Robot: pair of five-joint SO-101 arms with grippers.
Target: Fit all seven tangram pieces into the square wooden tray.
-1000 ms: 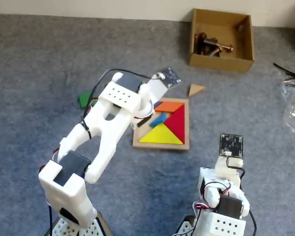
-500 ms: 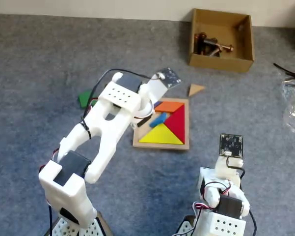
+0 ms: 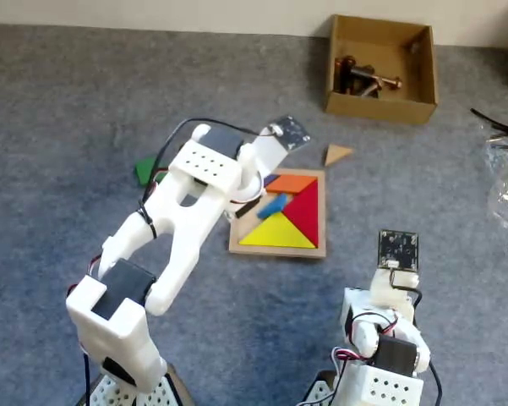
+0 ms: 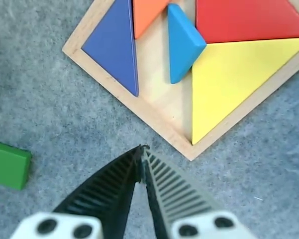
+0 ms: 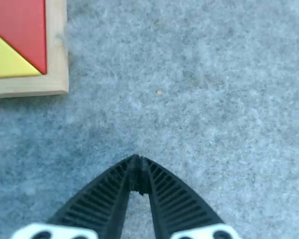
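The square wooden tray (image 3: 320,247) (image 4: 161,115) lies mid-table holding a yellow triangle (image 3: 278,233) (image 4: 234,79), a red triangle (image 3: 307,210) (image 4: 244,20), an orange piece (image 3: 293,182) (image 4: 148,15), a dark blue triangle (image 4: 114,45) and a light blue piece (image 3: 273,204) (image 4: 183,42) lying askew on top. A green piece (image 3: 145,170) (image 4: 8,164) lies on the carpet to the tray's left. A bare wooden triangle (image 3: 337,153) lies beyond the tray. My left gripper (image 4: 141,149) is shut and empty just off the tray's corner. My right gripper (image 5: 136,158) is shut above bare carpet near the tray's corner (image 5: 54,74).
A cardboard box (image 3: 380,69) with metal parts stands at the back right. Cables and clear plastic (image 3: 503,161) lie along the right edge. The left arm (image 3: 186,228) stretches over the tray's left side. Grey carpet covers the table.
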